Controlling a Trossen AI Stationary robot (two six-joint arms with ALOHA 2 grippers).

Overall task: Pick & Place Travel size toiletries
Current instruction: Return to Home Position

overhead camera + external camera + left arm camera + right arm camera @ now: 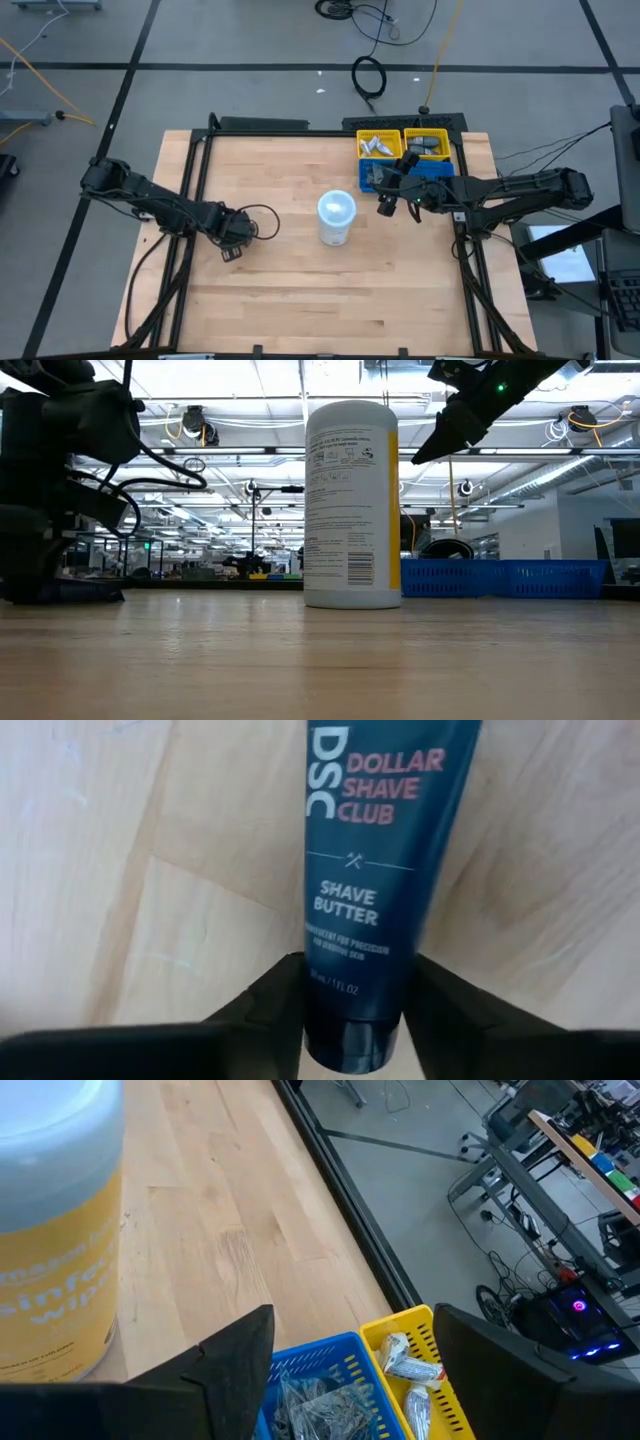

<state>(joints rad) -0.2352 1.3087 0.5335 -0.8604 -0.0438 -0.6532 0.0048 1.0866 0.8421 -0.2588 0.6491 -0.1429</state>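
Most of the job looks done. Just beyond the right pincer (355, 1320), the blue bin (322, 1348) holds a heap of clear-wrapped dark items (320, 1405). The yellow bin (398, 1325) touching it holds small white wrapped pieces (405, 1368). The right pincer is released and carries nothing, with its fingers well apart. It hangs above the worktop (300, 300), near the blue bin's edge.

One item appears left to place. The left pincer (360, 960) is clenched on a shave butter tube (385, 840), grasping it near the cap end. It sits low over the worktop, well apart from both bins. A white wipes tub (336, 218) with a pale blue lid stands upright between the two pincers.

The tube is dark navy and flat-bodied. It carries pink "Dollar Shave Club" lettering and white "Shave Butter" lettering below that. It points straight out from the left pincer, close above the wood. You see no other loose toiletries on the worktop.
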